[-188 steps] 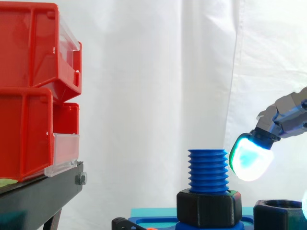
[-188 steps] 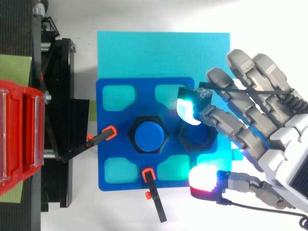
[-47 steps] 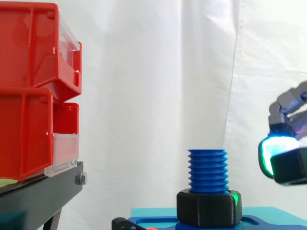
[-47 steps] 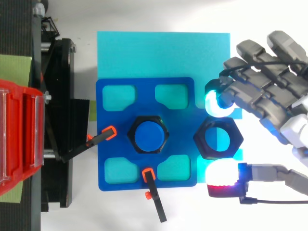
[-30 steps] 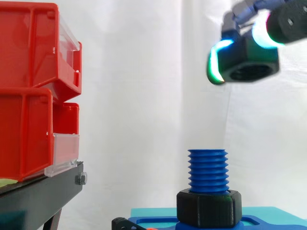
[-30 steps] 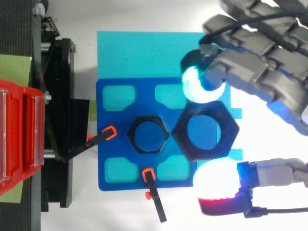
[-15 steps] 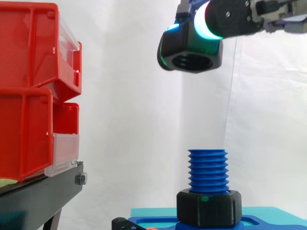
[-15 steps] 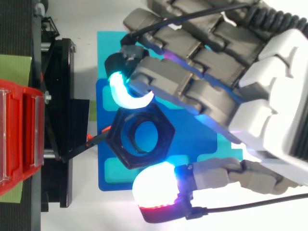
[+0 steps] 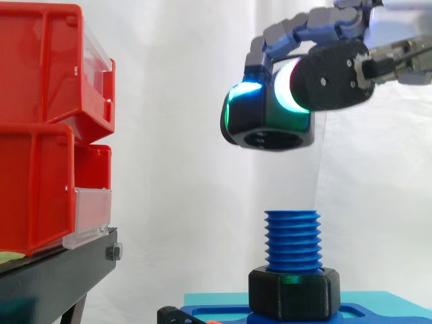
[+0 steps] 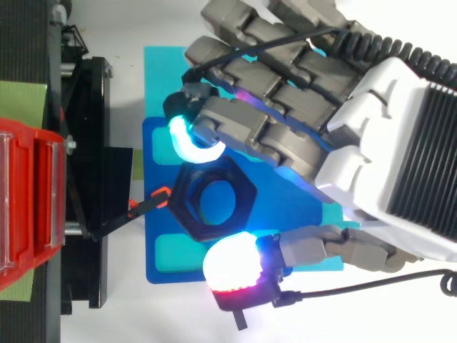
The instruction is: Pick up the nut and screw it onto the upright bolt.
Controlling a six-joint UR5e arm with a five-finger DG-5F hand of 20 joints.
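fingers point(image 10: 235, 125) pinch the nut point(image 9: 260, 115) above the bolt point(image 9: 291, 239).

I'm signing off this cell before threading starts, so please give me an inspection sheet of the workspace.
Surface: blue fixture plate on a cyan sheet; a black clamp with an orange tip at the plate's edge.
Job's things: black nut held in the air above the blue upright bolt, with a clear gap between them; a black hex collar sits at the bolt's foot.
Clutter: nothing seen.
Hand: hand shut on the nut, fingers pinching its sides.
Cables: black cables along the hand and near the thumb.
Surroundings: red bins on a black stand, white curtain behind.
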